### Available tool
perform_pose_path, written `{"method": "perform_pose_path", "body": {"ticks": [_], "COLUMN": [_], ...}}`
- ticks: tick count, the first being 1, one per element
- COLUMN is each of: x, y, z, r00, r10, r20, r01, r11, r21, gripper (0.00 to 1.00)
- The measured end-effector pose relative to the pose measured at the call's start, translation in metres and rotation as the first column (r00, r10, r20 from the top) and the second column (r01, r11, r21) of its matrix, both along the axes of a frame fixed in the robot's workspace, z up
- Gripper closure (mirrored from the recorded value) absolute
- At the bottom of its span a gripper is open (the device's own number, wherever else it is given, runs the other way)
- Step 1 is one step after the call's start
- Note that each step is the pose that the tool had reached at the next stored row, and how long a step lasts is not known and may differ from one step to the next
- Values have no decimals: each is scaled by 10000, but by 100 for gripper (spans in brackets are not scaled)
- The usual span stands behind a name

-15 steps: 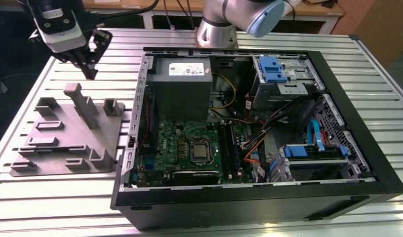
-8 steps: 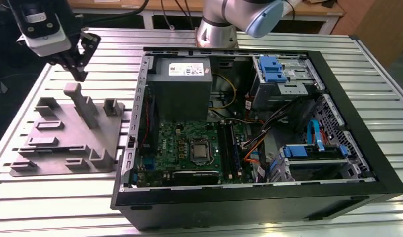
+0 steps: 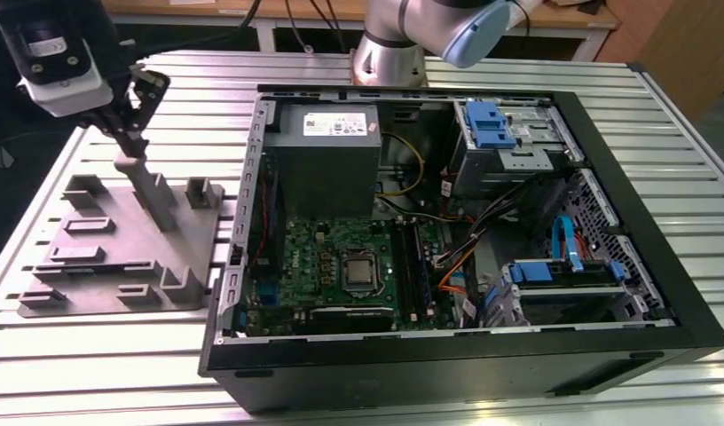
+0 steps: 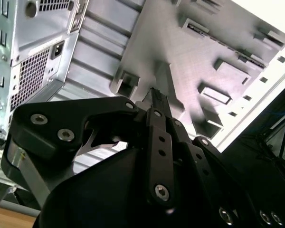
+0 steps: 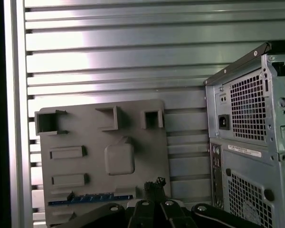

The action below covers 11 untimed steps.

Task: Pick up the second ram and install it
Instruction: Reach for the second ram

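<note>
The second ram (image 5: 90, 197) is a thin bluish stick lying in a slot along one edge of the gray fixture plate (image 5: 147, 156) in the first wrist view. My gripper (image 3: 134, 145) hangs above the far end of that plate (image 3: 102, 266) at the exterior view's left. Its dark fingers come together to a narrow tip in both wrist views (image 4: 155, 95) (image 5: 154, 184), with nothing seen between them. The tip is above the plate and beside the ram, not touching it.
The open computer case (image 3: 681, 293) lies to the right of the plate on the slatted metal table (image 3: 90, 355). Inside are the green motherboard (image 3: 326, 257), the gray power-supply box (image 3: 326, 160) and blue drive brackets (image 3: 486, 124). A raised post (image 3: 143, 182) stands on the plate under the gripper.
</note>
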<state>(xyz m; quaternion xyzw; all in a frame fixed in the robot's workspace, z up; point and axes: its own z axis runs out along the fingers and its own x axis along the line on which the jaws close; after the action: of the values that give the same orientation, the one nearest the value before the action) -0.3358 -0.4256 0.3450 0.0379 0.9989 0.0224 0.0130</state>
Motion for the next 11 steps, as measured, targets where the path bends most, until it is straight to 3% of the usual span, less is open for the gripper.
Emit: {"method": "perform_pose_path", "body": {"ticks": [11], "x": [-160], "y": [-153], "z": [-124], "r00": [10000], "r10": [1], "r20": [0], "r01": [-1], "r11": [10000], "r21": [-1], "gripper": [90]}}
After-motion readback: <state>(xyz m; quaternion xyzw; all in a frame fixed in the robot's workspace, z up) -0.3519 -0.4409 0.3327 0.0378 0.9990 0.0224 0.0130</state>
